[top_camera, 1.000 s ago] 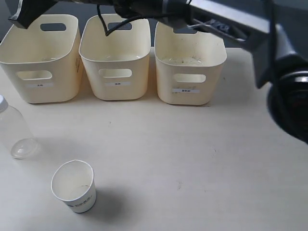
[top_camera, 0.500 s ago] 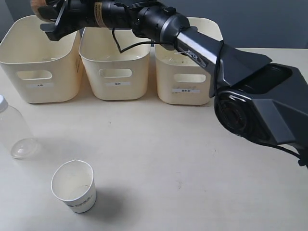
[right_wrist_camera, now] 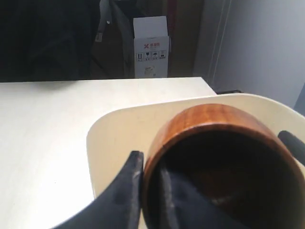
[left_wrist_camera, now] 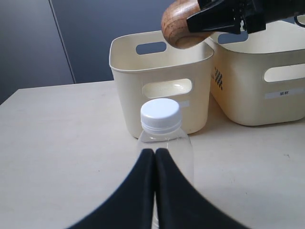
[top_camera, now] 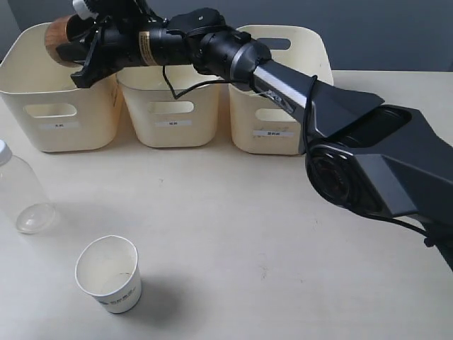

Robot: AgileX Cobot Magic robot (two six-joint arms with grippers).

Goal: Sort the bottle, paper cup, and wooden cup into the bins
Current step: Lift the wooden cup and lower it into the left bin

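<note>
I can see a small white label on the front of each of the three bins (top_camera: 60, 106), but the print is too small for me to read; the paper cup (top_camera: 108, 273) has a dark printed mark near its base that I cannot read either. Through the right wrist camera a white cardboard box (right_wrist_camera: 151, 46) beyond the table carries a red mark and small handling symbols.

The wooden cup (top_camera: 60, 40) is dark brown, rounded, with clear grain. My right gripper (top_camera: 85, 44) grasps it by the rim, one finger inside and one outside, tipped on its side and held up over the leftmost bin's opening, with that arm stretched across above the other two bins.

The bottle (top_camera: 21, 193) is clear with a white cap and stands at the left edge of the table (top_camera: 283, 234), in front of the leftmost bin. My left gripper (left_wrist_camera: 155, 157) is just in front of it, its fingertips pressed together with nothing between them. The paper cup stands upright near the front edge, apart from the bottle. The middle and right of the table are bare
</note>
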